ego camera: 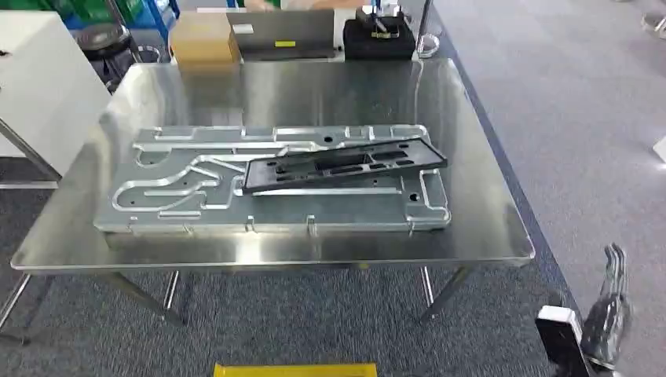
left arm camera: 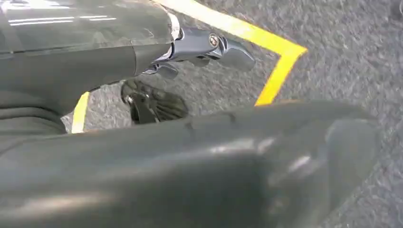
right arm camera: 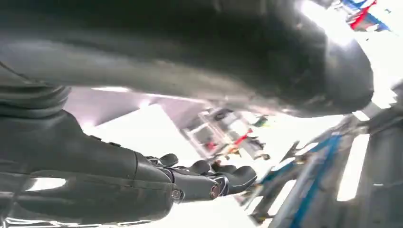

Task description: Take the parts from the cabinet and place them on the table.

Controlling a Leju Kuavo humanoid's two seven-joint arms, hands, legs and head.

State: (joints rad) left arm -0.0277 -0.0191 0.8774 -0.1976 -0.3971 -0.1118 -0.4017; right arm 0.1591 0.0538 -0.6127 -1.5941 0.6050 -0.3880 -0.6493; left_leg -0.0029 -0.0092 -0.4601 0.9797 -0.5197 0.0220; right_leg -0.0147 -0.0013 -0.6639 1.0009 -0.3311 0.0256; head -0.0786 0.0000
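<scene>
Right hand: the right hand (ego camera: 609, 310) is low at the right side of the head view, beside the table and away from it. Its dark fingers (ego camera: 615, 267) point upward, straight and a little apart, and nothing is in them. In the right wrist view the right hand (right arm camera: 204, 178) comes from the left edge with fingers stretched out and empty.
Left hand: the left hand (left arm camera: 204, 50) is seen in the left wrist view over grey carpet. Its fingers are extended, apart, and hold nothing. A yellow floor line (left arm camera: 266, 52) runs on the carpet behind it.
Black part: a long black frame part (ego camera: 345, 165) lies on top of the metal plate, tilted, its right end higher toward the far side. No hand touches it.
Metal plate: a large silver machined plate (ego camera: 196, 200) with grooves and cut-outs lies flat on the middle of the table.
Table: a shiny steel table (ego camera: 487, 236) stands on grey carpet, directly ahead of the robot.
Far edge: behind the table there is a brown cardboard box (ego camera: 203, 37), next to it a grey flat case (ego camera: 287, 33), and then a black block-like object (ego camera: 379, 35).
Floor: a yellow strip (ego camera: 295, 369) is at the bottom edge of the head view.
</scene>
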